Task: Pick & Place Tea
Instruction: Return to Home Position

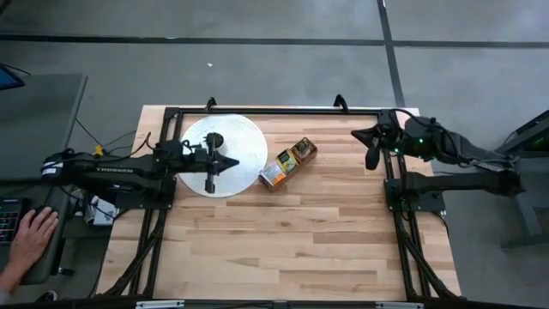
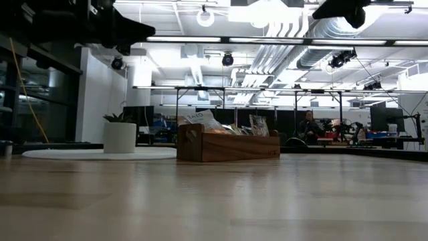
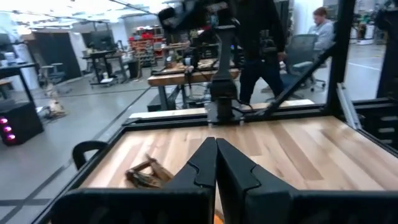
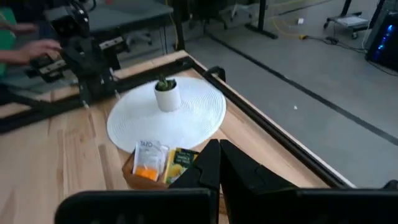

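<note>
1. Far left, off the desk [image 1: 283,249]: a person's hand [image 1: 34,233] lying by a keyboard [image 1: 7,219], well apart from both arms
2. Next along, the left hand [image 1: 230,161]: hanging over the white disc [image 1: 249,137], high above the desk in the low view, fingers [image 3: 199,168] pressed tight together in the wrist view, clenched on nothing
3. Beneath it, that disc lying flat on the wood, left of centre, with a small white pot [image 4: 166,98] and its green plant standing upright on top
4. Just beside the disc's right rim, lying on a slant: the long wooden box [image 1: 288,163], whether touching the rim or only close, impossible to tell
5. And there, the tea sachets [image 4: 149,163], all of those in view tucked inside the box: orange-and-white at the end nearest the disc, green-and-yellow in the middle, brownish at the far end, several corners poking up above the wall in the low view
6. Over on the right, the right hand [image 1: 355,135]: up by the desk's right frame rail, well apart from the box, raised high, fingers closed against each other in its own wrist view, clenched and gripping nothing
</note>
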Action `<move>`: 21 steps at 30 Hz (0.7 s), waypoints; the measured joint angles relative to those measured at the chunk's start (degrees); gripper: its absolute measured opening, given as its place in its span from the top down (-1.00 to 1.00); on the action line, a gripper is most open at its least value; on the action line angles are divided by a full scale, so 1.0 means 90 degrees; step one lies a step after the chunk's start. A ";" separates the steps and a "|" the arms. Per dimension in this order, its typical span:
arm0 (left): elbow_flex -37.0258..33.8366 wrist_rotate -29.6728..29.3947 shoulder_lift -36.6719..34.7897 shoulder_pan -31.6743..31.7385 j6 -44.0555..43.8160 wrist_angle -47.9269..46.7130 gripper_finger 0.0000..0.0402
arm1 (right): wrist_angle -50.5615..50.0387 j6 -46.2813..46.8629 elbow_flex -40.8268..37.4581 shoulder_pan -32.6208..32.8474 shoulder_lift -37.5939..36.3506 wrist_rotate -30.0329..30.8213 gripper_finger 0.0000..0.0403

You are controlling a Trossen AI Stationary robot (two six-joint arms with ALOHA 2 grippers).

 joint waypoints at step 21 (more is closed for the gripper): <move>-0.1817 -0.0179 -0.1010 0.0396 -0.1036 0.3036 1.00 | 0.1074 0.0812 -0.1692 0.0000 -0.1957 0.0615 1.00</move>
